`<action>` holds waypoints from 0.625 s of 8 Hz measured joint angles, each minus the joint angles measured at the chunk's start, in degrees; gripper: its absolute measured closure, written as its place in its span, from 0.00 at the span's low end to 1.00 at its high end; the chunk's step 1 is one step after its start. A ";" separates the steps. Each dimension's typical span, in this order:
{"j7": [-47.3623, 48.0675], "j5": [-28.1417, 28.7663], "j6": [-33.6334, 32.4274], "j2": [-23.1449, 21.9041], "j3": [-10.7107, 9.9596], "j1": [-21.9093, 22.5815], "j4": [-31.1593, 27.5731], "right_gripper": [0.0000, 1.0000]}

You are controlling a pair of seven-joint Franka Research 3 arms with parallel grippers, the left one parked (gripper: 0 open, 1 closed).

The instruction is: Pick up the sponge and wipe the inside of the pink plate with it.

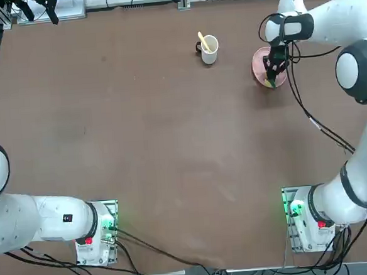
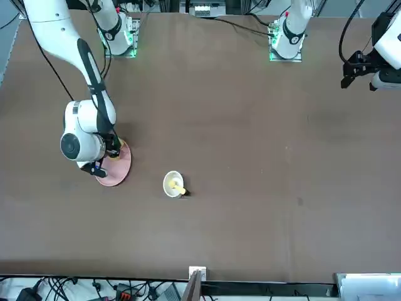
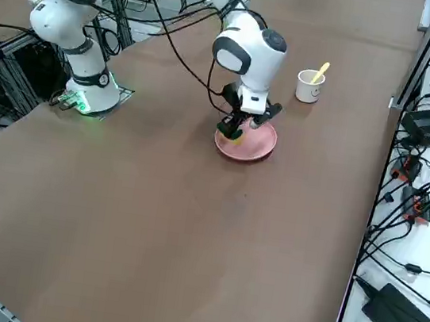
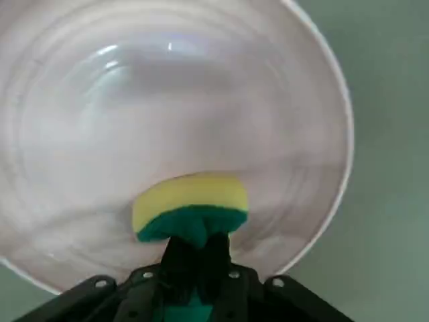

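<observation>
Gripping one sponge (image 4: 192, 206) over one pink plate (image 4: 281, 134), right gripper (image 4: 199, 249).

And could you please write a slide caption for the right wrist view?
The right claw pinches the yellow-and-green sponge inside the pink plate.

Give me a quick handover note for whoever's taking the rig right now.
Right gripper: shut on the sponge, over the pink plate.
Sponge: yellow foam toward the plate's inside, green top pinched between the fingers.
Pink plate: on the table, near the white mug.
Done: sponge picked up and brought to the plate.
Left: finish wiping the inside; how much is wiped can't be told.
</observation>
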 joint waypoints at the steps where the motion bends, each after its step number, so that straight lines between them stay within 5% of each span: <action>1: -1.64 -0.58 -0.03 0.00 -0.18 -0.79 -0.05 0.94; 5: -7.73 -0.86 1.66 -0.02 -0.02 -4.75 -0.03 0.94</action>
